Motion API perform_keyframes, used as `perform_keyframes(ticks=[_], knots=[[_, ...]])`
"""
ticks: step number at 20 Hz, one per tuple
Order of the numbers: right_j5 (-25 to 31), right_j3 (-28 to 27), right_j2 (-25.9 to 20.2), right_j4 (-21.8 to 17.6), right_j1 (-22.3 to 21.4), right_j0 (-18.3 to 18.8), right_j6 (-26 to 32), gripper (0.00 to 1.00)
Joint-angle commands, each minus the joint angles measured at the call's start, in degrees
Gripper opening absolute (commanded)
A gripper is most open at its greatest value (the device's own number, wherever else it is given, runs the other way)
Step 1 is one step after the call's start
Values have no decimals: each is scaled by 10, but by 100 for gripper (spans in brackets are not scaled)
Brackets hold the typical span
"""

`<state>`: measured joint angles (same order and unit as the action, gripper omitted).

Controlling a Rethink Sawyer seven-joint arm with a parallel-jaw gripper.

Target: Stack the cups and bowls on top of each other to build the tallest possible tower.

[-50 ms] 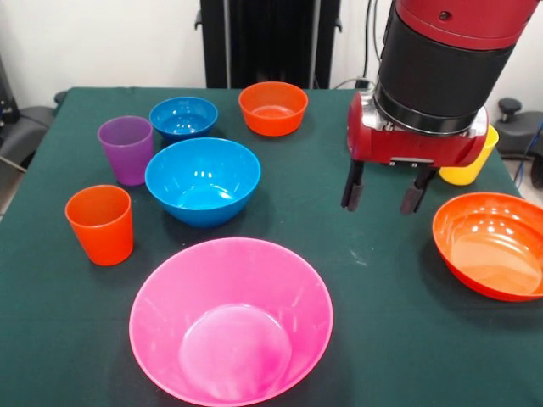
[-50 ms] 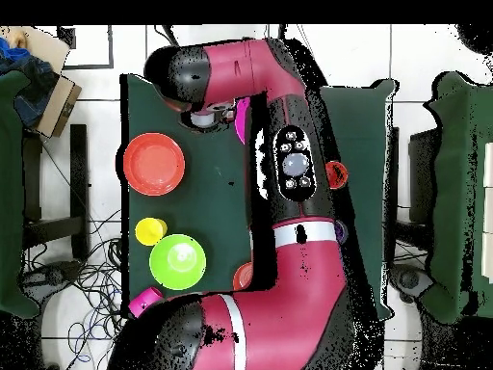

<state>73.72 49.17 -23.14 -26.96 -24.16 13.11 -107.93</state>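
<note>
The gripper (image 1: 383, 196) hung with its two dark fingers (image 1: 353, 186) pointing down and spread apart, nothing between them, above bare green table (image 1: 382, 339) cloth. Just behind the red wrist, on its right in the front view, the yellow cup (image 1: 475, 166) stood partly hidden. Near and to the right of the fingers sat the large orange bowl (image 1: 490, 243), upright and empty, cut by the picture's right edge. Left of the gripper, well apart, the medium blue bowl (image 1: 202, 180) stood near the table's middle, with the small blue bowl (image 1: 183, 116) behind it to the left and the small orange bowl (image 1: 273, 107) at the far side. The purple cup (image 1: 126, 148) stood just beside the medium blue bowl's left rim, and the orange cup (image 1: 100, 223) stood nearer the camera, apart from it. The very large pink bowl (image 1: 231, 320) filled the near middle, open side up. In the overhead view the arm covered the middle of the table; the lime green bowl (image 2: 177, 261) sat beside the yellow cup, and the magenta cup (image 2: 145, 300) lay at the table's edge by the robot's base.
</note>
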Motion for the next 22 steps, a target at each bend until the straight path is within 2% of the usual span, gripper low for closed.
perform_keyframes(ticks=[1, 5, 22], knots=[[-36, 67, 9, -25, 24, -17, 44, 100], [-34, 68, 10, -24, 26, -19, 53, 100], [-30, 49, 14, -14, 44, -36, 31, 100]])
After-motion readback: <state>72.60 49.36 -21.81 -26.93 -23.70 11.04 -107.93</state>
